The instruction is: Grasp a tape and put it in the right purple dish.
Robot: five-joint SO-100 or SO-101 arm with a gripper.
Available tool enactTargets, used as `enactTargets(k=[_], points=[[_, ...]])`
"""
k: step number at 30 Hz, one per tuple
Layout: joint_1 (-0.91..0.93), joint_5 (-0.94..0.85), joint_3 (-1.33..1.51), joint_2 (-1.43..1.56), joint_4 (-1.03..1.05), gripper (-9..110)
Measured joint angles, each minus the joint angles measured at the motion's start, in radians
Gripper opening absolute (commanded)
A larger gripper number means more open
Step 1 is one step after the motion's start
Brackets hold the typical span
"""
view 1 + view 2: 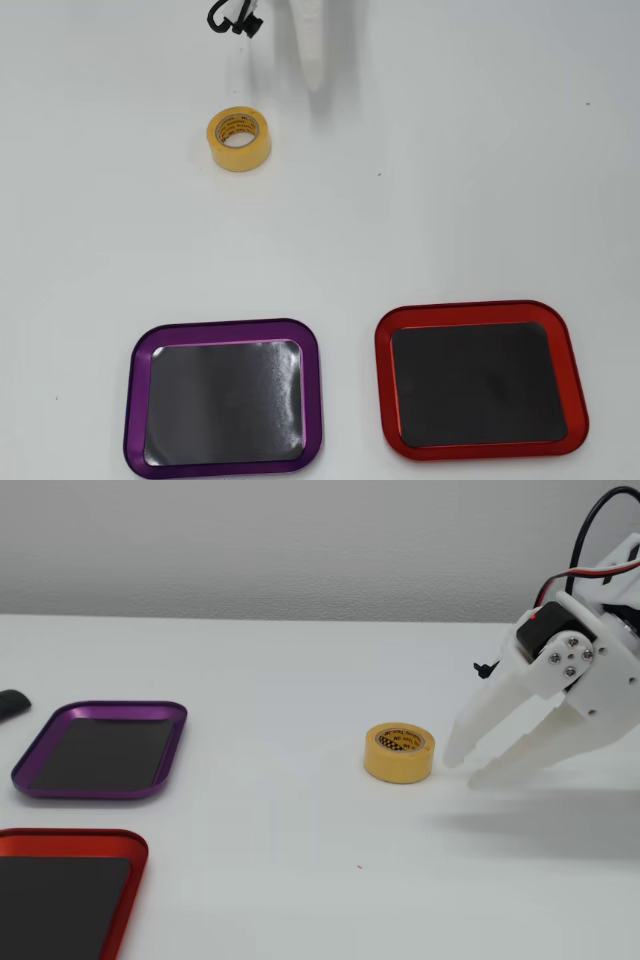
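The tape [239,138] is a small yellow roll lying flat on the white table, also seen in the fixed view [399,752]. My gripper [465,771] is white, open and empty. In the fixed view its tips hang low, just right of the tape and apart from it. In the overhead view the gripper [314,75] comes in from the top edge, up and right of the tape. The purple dish [222,328] lies empty at the bottom left of the overhead view and at the left of the fixed view [110,707].
A like red-rimmed tray [470,308] lies beside the purple dish, empty; it sits at the bottom left of the fixed view [70,835]. A black cable [232,18] hangs at the top. A dark object [10,703] lies at the fixed view's left edge.
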Motion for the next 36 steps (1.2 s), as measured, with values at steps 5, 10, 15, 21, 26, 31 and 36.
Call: enactTargets(k=[5,10,15,21,26,31,36], points=[[0.005,0.000,-0.192,-0.293,-0.006,7],[0.069,-0.037,-0.451,-0.643,0.049,9],[0.189,-0.132,-0.655,-0.950,0.084,13],[0.256,-0.227,-0.706,-1.072,0.086,13],[0.250,-0.235,-0.689,-1.077,0.067,16],[0.265,-0.236,-0.601,-1.088,-0.038,17],[0.261,-0.236,-0.506,-1.088,-0.143,17]])
